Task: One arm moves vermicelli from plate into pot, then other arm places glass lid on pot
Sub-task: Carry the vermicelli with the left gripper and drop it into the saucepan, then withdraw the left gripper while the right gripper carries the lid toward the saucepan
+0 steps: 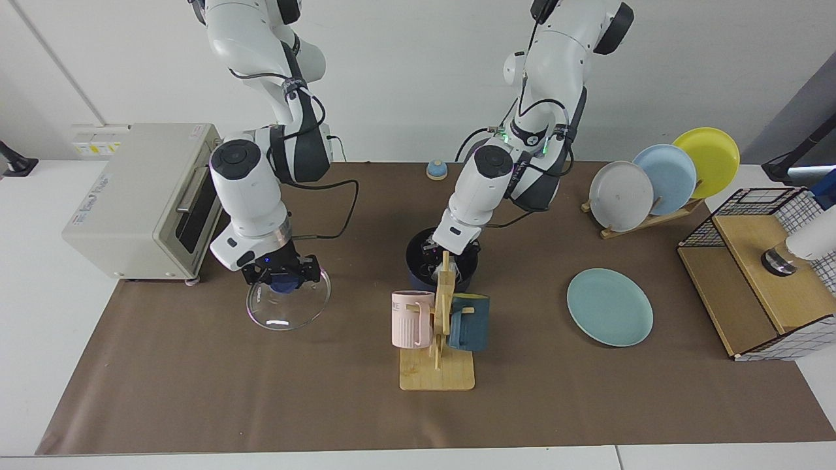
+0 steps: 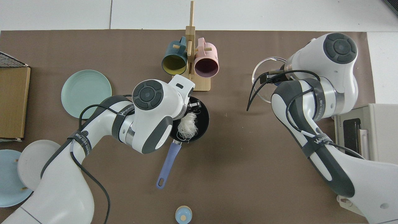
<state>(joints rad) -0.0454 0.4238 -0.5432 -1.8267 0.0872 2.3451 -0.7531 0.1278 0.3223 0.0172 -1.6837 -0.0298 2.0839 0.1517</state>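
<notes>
Meanwhile right claw (image 1: 282, 279) grips glass lid (image 1: 288, 303) knob, lifted off table

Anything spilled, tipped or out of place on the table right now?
Nothing spilled. The vermicelli sits inside the pot, with a few threads at its rim by the handle. The left gripper is in the pot. The right gripper holds the glass lid by its knob.

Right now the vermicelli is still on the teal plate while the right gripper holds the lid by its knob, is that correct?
Not quite: the vermicelli is in the pot, and the teal plate is bare, as the top view shows. The right gripper does hold the lid by its knob.
</notes>
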